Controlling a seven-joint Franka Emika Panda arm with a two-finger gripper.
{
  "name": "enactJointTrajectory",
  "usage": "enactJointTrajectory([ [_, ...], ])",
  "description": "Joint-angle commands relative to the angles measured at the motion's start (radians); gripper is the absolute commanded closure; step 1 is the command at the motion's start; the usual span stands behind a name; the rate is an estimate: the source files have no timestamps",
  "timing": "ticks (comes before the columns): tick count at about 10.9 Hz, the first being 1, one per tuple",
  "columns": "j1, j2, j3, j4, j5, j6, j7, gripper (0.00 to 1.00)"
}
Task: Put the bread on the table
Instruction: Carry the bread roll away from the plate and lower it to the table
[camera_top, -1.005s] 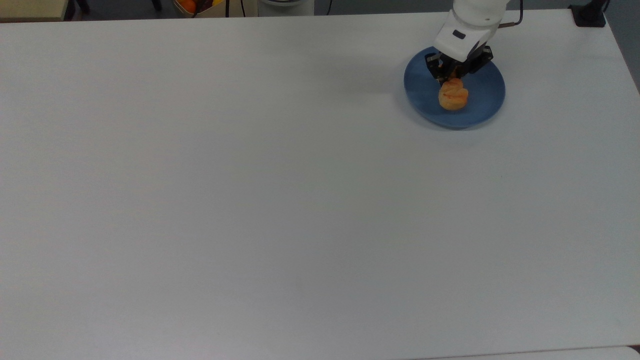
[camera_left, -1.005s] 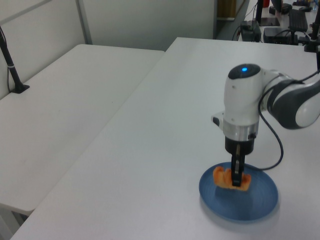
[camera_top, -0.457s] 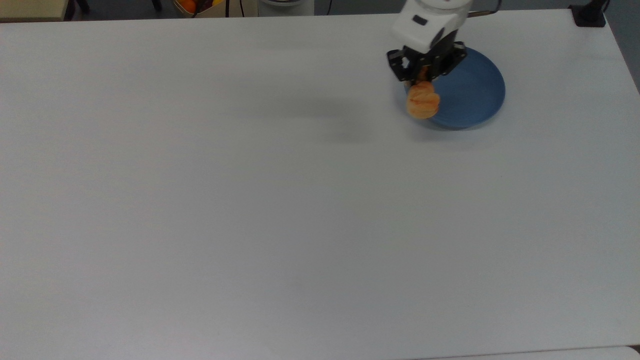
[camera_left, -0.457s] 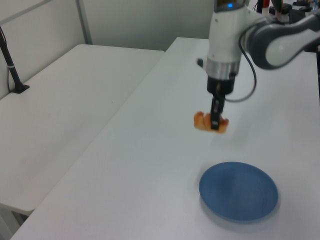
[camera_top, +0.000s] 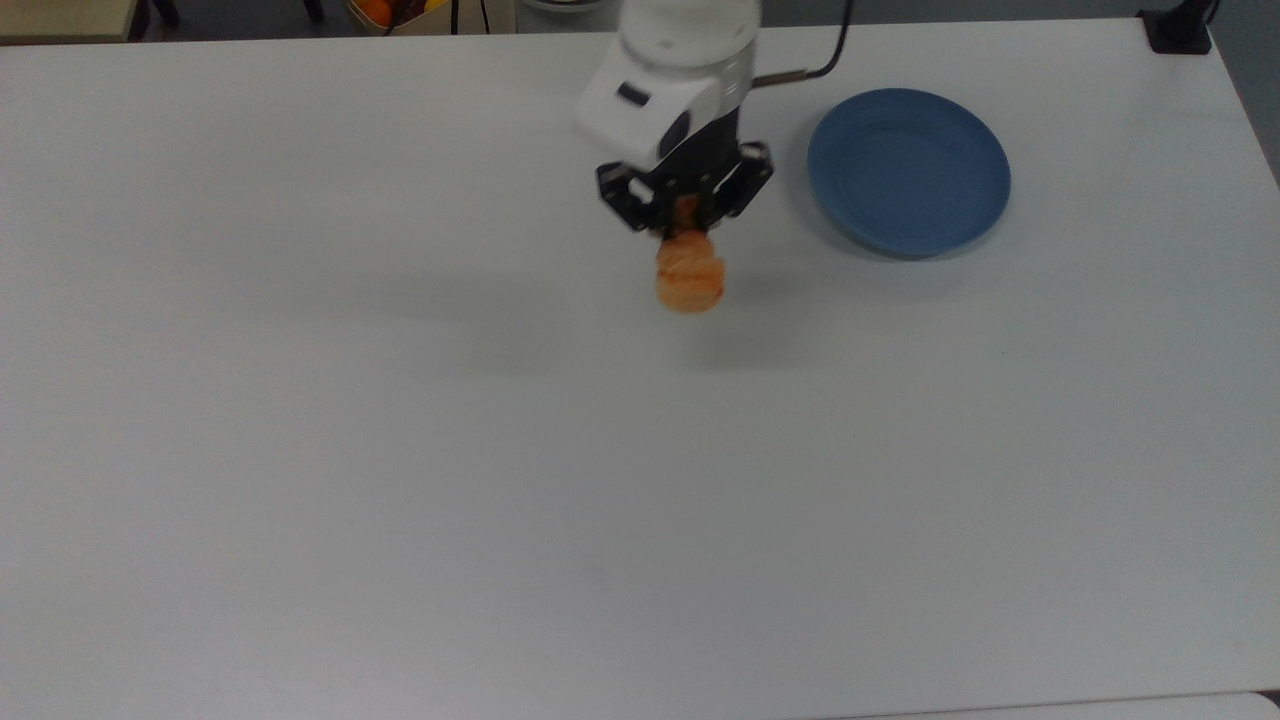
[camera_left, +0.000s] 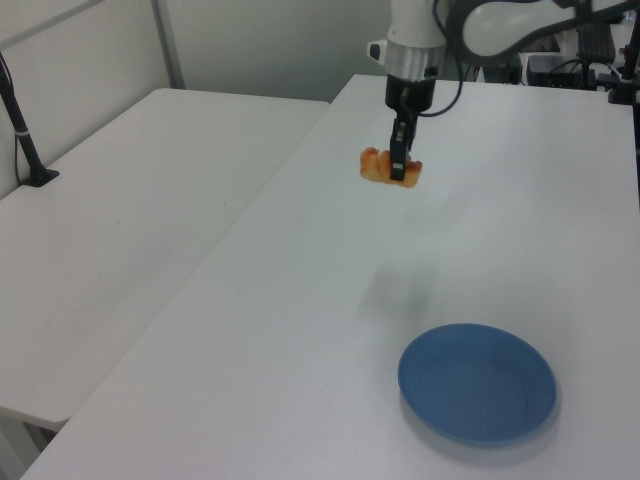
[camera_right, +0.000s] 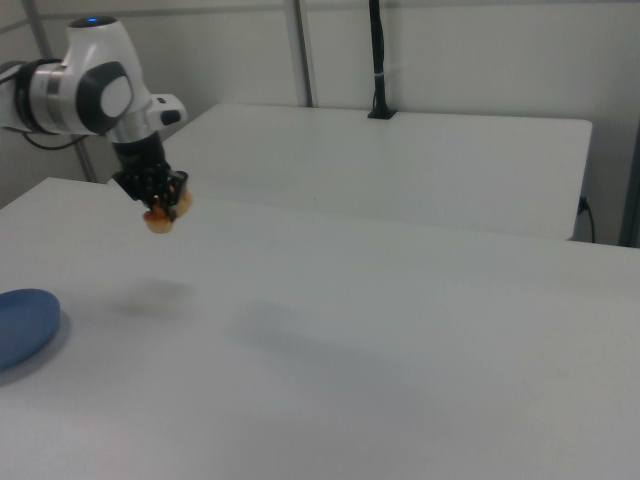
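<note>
The end effector (camera_top: 683, 222) is clamped on the bread (camera_top: 689, 281), a small golden-orange pastry roll that sticks out on both sides of the fingers, clear of the desk (camera_top: 400, 480). In the left view the bread (camera_left: 389, 166) sits well above its own shadow, so the load is airborne, not resting. It is over the open middle of the desk, nearer the far edge in the top view. The blue plate (camera_top: 908, 170) stands bare toward the far right corner in the top view, well apart from the roll

The carry step is still under way; what follows is lowering and release. The grip seems to catch only the middle part of the roll, with its ends sticking out at the sides, though the exact contact is hard to make out. That is the main risk: a flaky crust may crumble or slip under a narrow pinch and drop early. Releasing from this height could let the roll bounce or tumble across the desk. Squeezing harder would likely crush it
</note>
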Motion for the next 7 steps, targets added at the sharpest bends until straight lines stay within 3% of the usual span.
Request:
enactJointTrajectory([
  [1,0.003,0.175,-0.066,0.199,-0.004,-0.029,-0.187,0.72],
  [3,-0.009,0.277,-0.097,0.292,-0.004,-0.003,-0.278,0.73],
  [7,-0.027,0.371,-0.097,0.291,-0.004,0.181,-0.289,0.71],
])
